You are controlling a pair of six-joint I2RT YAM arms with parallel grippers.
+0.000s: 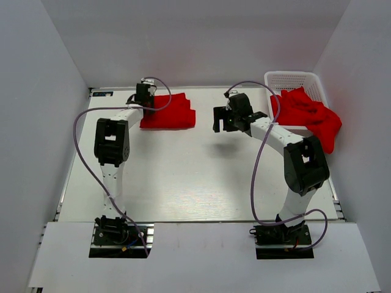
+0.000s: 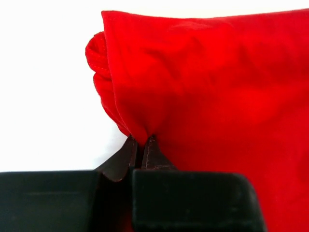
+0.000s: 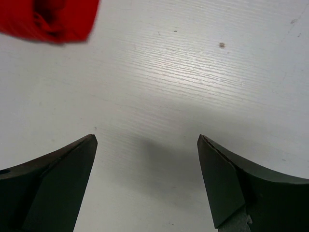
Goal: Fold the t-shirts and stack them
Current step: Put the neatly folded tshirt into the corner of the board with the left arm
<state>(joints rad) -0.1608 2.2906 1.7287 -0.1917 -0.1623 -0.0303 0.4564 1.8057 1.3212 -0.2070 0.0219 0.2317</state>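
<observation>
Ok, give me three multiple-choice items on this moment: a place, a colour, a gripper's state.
1. Where on the table does the folded t-shirt lie?
A. near edge, between the arm bases
B. far left, at the left gripper
C. dead centre
2. What colour is the basket?
A. white
B. blue
C. black
3. How is the right gripper?
A. shut on cloth
B. hidden
C. open above bare table
Answers: 1 B, the left gripper is shut on its edge there. 2 A, its lattice walls are white. 3 C, its jaws stand wide apart with nothing between.
</observation>
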